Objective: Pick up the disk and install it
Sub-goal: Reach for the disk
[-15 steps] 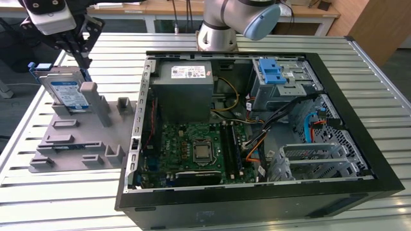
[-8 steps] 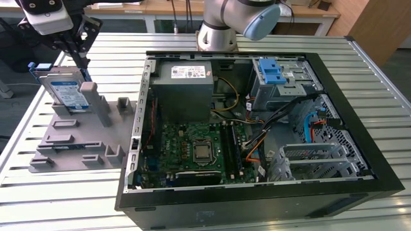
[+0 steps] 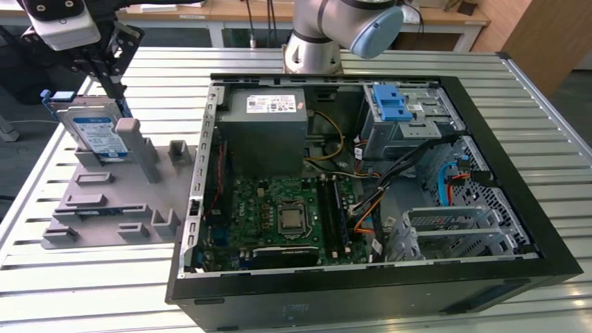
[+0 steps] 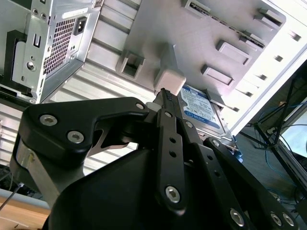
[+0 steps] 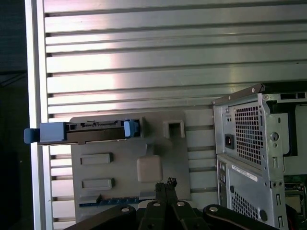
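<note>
The disk [image 3: 97, 134] stands upright on its edge in a slot of the grey fixture [image 3: 102, 208] on the exterior view's left, with its blue-and-white label facing the camera. In the first wrist view the disk [image 5: 81, 132] appears edge-on, with its blue bracket at both ends. In the second wrist view its label [image 4: 203, 108] shows past the fingers. My gripper [image 3: 118, 89] hangs just above and behind the disk's top edge, apart from it. Its black fingertips [image 5: 165, 185] are pressed together and hold nothing.
The open computer case [image 3: 518, 187] lies flat on the slatted metal table [image 3: 83, 291], beside the fixture. Inside it are the grey drive bay [image 3: 416, 128] with a blue latch piece [image 3: 392, 104], a power supply [image 3: 266, 125], the motherboard and loose cables.
</note>
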Robot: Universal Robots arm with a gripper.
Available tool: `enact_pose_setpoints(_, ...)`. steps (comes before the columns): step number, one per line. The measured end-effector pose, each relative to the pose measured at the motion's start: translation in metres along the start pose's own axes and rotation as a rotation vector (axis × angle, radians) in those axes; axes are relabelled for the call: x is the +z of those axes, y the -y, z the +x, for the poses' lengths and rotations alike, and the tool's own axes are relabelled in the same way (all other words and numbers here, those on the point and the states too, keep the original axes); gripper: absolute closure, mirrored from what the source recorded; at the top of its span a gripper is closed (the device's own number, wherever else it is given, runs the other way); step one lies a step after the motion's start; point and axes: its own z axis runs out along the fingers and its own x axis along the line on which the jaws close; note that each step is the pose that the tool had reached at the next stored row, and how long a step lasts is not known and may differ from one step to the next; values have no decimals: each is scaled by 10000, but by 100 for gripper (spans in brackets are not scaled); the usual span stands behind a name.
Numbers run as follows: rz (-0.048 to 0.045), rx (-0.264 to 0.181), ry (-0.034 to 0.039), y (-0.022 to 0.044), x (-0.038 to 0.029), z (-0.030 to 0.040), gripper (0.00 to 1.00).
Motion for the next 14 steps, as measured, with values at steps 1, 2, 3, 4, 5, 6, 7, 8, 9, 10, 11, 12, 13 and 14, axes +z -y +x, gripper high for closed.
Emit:
enact_pose_setpoints(1, 1, 0, -3, 0, 0, 0, 89)
enact_pose_setpoints(2, 1, 0, -3, 0, 0, 0, 89)
enact_pose_setpoints(3, 0, 0, -2, 0, 1, 1, 89)
enact_pose_setpoints(4, 0, 0, -2, 0, 1, 3, 89)
enact_pose_setpoints(5, 0, 0, -3, 1, 2, 6, 89)
enact_pose_setpoints(6, 1, 2, -3, 0, 2, 11, 89)
enact_pose_setpoints(7, 0, 2, -3, -3, 2, 17, 89)
enact_pose_setpoints(8, 0, 0, -3, -11, 3, 23, 89)
enact_pose_setpoints(9, 0, 0, -3, -23, 4, 30, 89)
enact_pose_setpoints(10, 0, 1, -3, -38, 5, 37, 89)
enact_pose_setpoints(11, 0, 1, -3, -52, 6, 44, 89)
enact_pose_setpoints(12, 0, 0, -2, -64, 7, 51, 89)
enact_pose_setpoints(13, -1, 0, -2, -71, 8, 58, 89)
enact_pose_setpoints(14, 0, 0, -2, -76, 10, 64, 89)
